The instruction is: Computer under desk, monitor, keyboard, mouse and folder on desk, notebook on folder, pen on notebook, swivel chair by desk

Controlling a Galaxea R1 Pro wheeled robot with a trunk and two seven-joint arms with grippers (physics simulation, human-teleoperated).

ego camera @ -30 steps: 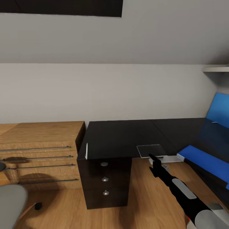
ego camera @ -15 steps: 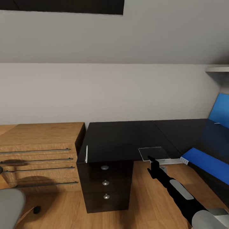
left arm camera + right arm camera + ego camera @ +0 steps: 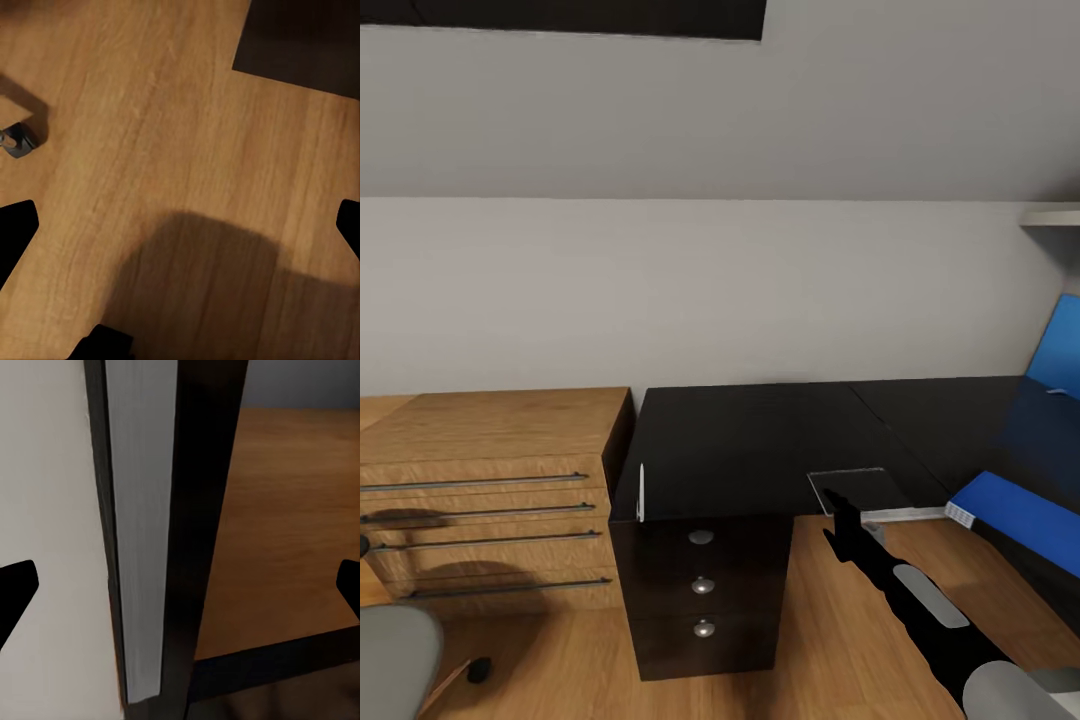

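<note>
Between the earlier pictures and now the whole head view has slid, which marks a camera turn toward the left and not a move of the furniture. The black-topped desk with its three-drawer unit (image 3: 700, 470) now sits a little further right and lower in the picture. The bright blue flat folder (image 3: 1020, 512) on the desk's right wing has slipped toward the right edge, so less of it shows. The black right arm's gripper (image 3: 840, 520) is open and empty, and the thin dark grey notebook (image 3: 857, 490) lies on the desk beyond it, slightly lower in the picture than before.
</note>
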